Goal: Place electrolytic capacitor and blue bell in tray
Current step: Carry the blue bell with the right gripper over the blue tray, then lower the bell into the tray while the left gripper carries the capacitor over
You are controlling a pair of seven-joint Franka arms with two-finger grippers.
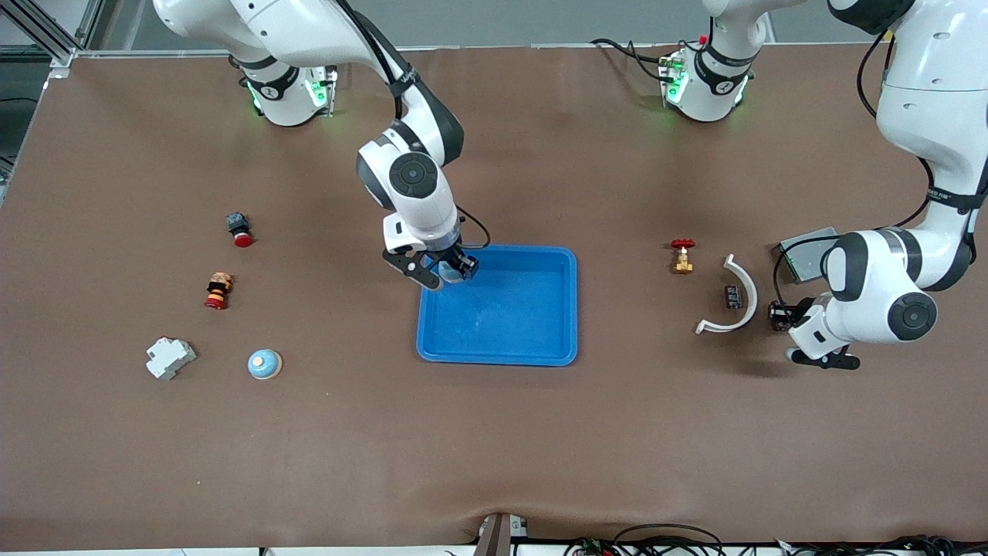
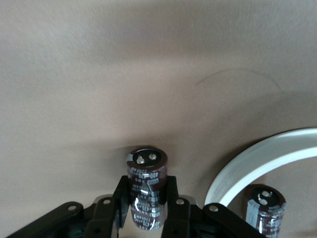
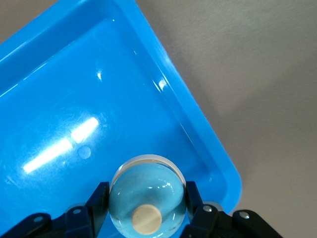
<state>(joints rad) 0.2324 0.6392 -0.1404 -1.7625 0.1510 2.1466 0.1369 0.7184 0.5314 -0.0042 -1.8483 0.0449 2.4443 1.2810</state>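
The bright-blue tray (image 1: 532, 324) lies mid-table. My right gripper (image 1: 449, 272) is shut on a pale blue bell (image 3: 147, 193) with a cream knob, over the tray's corner toward the right arm's base; in the right wrist view the black fingers (image 3: 97, 198) press both its sides above the tray floor (image 3: 74, 114). My left gripper (image 1: 781, 315) is shut on a dark brown electrolytic capacitor (image 2: 146, 191), low over the bare table at the left arm's end. A second capacitor (image 1: 732, 296) lies inside a white curved piece (image 1: 747, 287); it also shows in the left wrist view (image 2: 264, 208).
A second blue bell (image 1: 265, 364), a white breaker (image 1: 170, 357), a red-and-yellow button (image 1: 218, 290) and a red push button (image 1: 239, 228) lie at the right arm's end. A red-handled valve (image 1: 682, 255) and a grey metal box (image 1: 803, 253) lie near the left gripper.
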